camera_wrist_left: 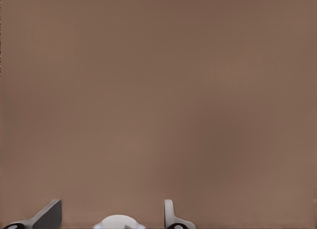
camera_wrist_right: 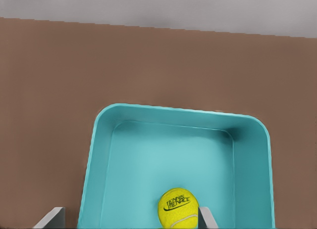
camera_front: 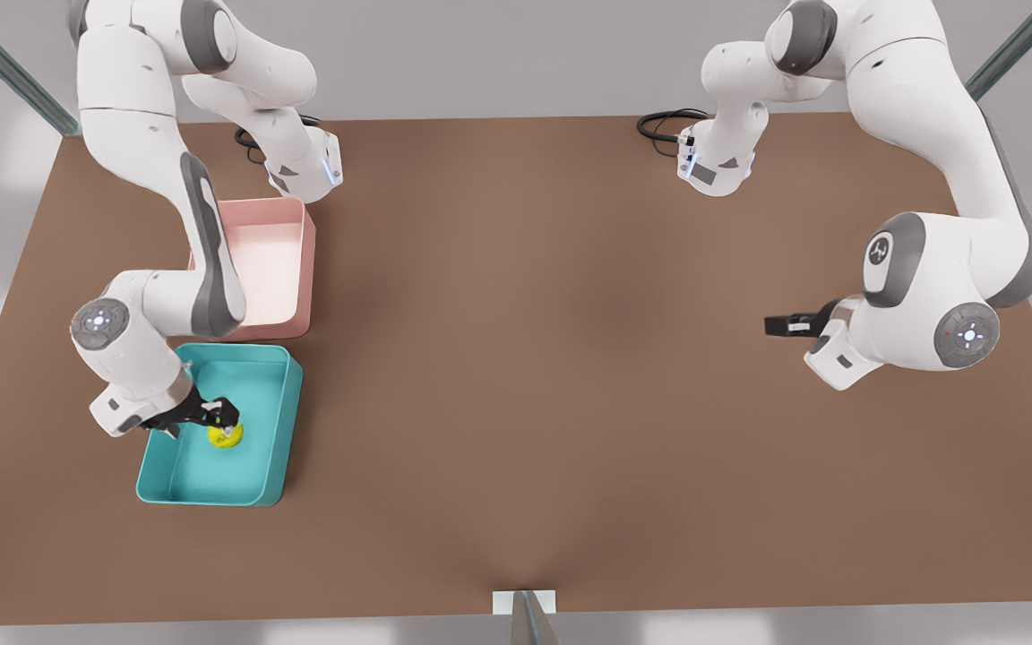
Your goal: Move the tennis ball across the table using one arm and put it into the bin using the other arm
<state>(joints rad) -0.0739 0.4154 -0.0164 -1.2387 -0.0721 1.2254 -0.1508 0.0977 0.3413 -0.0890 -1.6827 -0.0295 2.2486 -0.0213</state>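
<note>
While the tennis ball sits inside the teal bin on the table, the right claw hangs spread wide around it; the left claw waits, fingers apart, above bare table.

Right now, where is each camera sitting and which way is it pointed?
Front view: high above the table, looking down on both arms, the teal bin and the pink bin.
Left wrist view: rides the left gripper, which waits at the front view's right; it faces bare tabletop past its open fingers.
Right wrist view: rides the right gripper, looking down into the teal bin at the tennis ball, fingers spread.
Shared: front and right wrist views both show ball and teal bin.
</note>
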